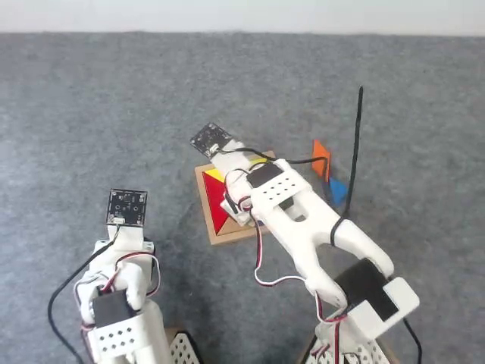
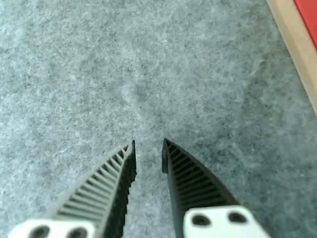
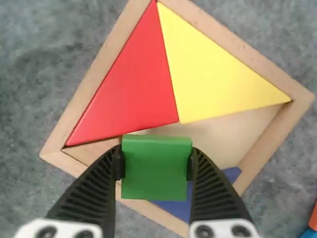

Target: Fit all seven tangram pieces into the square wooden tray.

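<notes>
The square wooden tray [image 3: 277, 131] holds a large red triangle [image 3: 131, 99] and a large yellow triangle [image 3: 208, 74] side by side. My right gripper [image 3: 154, 154] is shut on a green square piece [image 3: 156, 168], held just above the tray's bare corner area. A dark blue piece [image 3: 173, 207] lies in the tray under the green square. In the high view the right arm [image 1: 303, 220] stretches over the tray [image 1: 208, 224]. My left gripper [image 2: 148, 145] hovers over bare carpet, narrowly open and holding nothing.
An orange piece [image 1: 321, 155] and a blue piece [image 1: 337, 189] lie on the grey carpet to the right of the tray. A tray corner [image 2: 297, 44] with a red piece [image 2: 308, 15] shows in the left wrist view. The left arm [image 1: 121, 296] stands at the front left.
</notes>
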